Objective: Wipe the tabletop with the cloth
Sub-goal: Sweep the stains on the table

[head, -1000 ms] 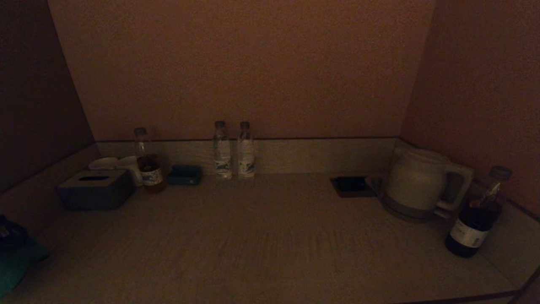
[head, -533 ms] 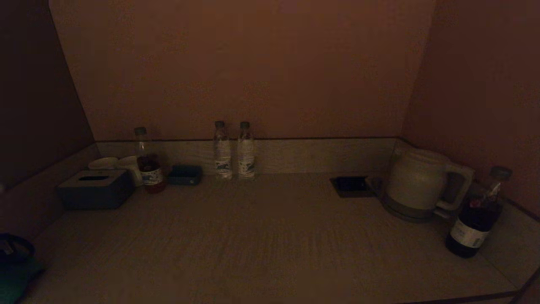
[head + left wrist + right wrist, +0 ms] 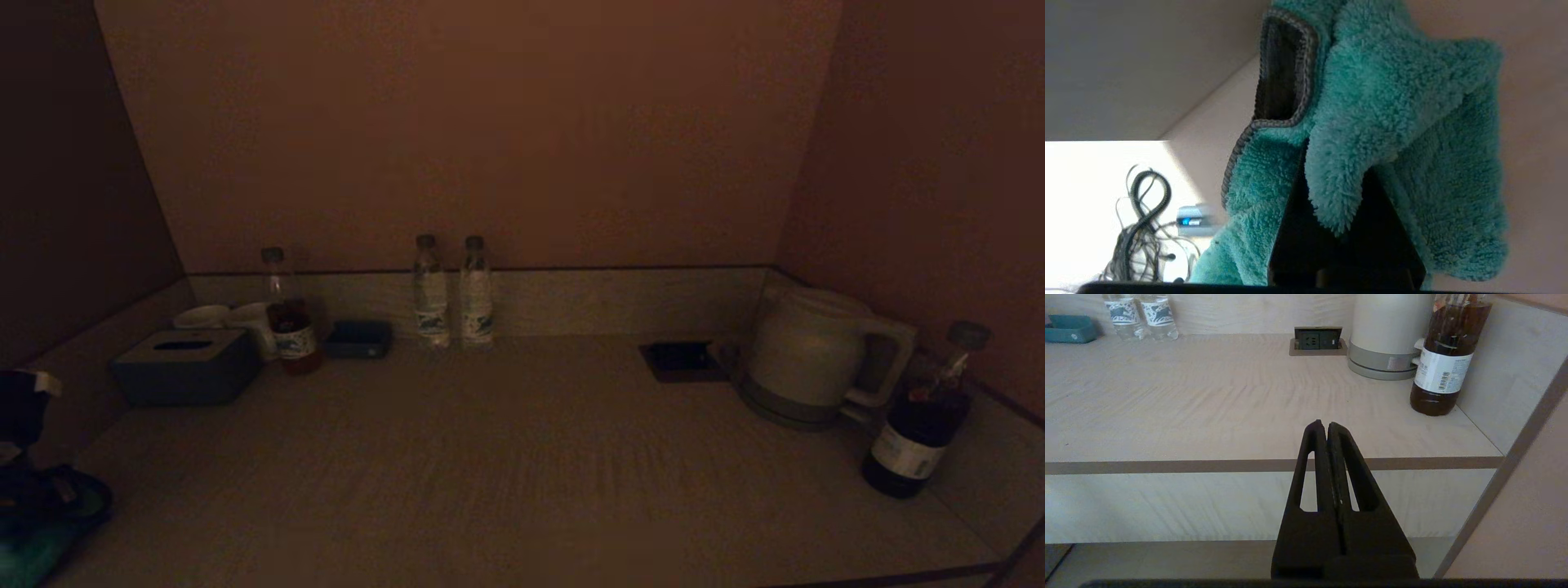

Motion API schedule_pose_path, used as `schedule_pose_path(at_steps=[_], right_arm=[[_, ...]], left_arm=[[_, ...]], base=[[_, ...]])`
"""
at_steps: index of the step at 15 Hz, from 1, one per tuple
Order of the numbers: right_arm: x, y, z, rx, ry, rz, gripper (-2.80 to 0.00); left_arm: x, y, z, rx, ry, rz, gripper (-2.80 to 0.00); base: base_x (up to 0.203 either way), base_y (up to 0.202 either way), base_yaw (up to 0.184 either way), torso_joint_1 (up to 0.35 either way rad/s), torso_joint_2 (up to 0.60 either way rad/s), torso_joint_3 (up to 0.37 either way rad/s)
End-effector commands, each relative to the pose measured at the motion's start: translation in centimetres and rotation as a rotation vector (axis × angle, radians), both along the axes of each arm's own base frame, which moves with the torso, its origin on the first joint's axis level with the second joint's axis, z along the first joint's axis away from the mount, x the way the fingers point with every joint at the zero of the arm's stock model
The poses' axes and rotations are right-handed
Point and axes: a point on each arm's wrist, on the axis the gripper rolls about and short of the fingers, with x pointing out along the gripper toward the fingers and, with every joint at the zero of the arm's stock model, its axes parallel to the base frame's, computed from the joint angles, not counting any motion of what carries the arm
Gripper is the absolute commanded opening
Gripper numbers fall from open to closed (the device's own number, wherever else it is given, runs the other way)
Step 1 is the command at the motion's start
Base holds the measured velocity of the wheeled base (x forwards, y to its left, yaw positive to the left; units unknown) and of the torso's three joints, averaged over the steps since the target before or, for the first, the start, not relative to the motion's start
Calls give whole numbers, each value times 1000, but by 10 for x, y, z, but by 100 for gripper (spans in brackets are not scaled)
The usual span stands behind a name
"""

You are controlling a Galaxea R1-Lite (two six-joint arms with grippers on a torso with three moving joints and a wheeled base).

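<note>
Cloth (image 3: 1392,122) now lower, dangling bunched

Four bottles (image 3: 430,291) — two water, two dark, one kettle (image 3: 808,347)

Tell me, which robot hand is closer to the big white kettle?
Right. The right gripper sits shut before the tabletop's front edge, kettle ahead. The left gripper, holding the cloth, is at the far left.

The cloth (image 3: 1404,122) is fuzzy teal with a dark grey stitched edge. The tabletop (image 3: 1208,408) is pale beige with fine wood-grain streaks.
</note>
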Motion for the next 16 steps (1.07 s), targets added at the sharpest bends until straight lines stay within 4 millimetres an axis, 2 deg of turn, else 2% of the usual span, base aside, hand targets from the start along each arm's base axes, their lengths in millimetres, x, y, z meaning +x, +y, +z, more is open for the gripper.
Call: schedule_pose_path(at_steps=[1, 2, 3, 7, 10, 11, 13, 16], right_arm=[[0, 0, 0, 0, 1, 0, -280], [0, 0, 0, 0, 1, 0, -280], [0, 0, 0, 0, 1, 0, -280], [0, 0, 0, 0, 1, 0, -280], [0, 0, 0, 0, 1, 0, -280], [0, 0, 0, 0, 1, 0, -280], [0, 0, 0, 0, 1, 0, -280], [0, 0, 0, 0, 1, 0, -280]], left_arm=[[4, -12, -9, -36, 26, -38, -280], [9, -28, -12, -53, 23, -83, -280], [11, -35, -13, -64, 19, -99, -280], [26, -102, -14, -90, -12, -263, -280], [36, -150, -7, -102, -61, -393, -280], [41, -161, -4, -102, -82, -423, -280], [44, -166, -5, -101, -84, -439, -280], [69, -225, -1, -106, -146, -593, -280]], base=[[0, 0, 0, 0, 0, 0], [0, 0, 0, 0, 0, 0], [0, 0, 0, 0, 0, 0], [0, 0, 0, 0, 0, 0], [0, 0, 0, 0, 0, 0], [0, 0, 0, 0, 0, 0], [0, 0, 0, 0, 0, 0], [0, 0, 0, 0, 0, 0]])
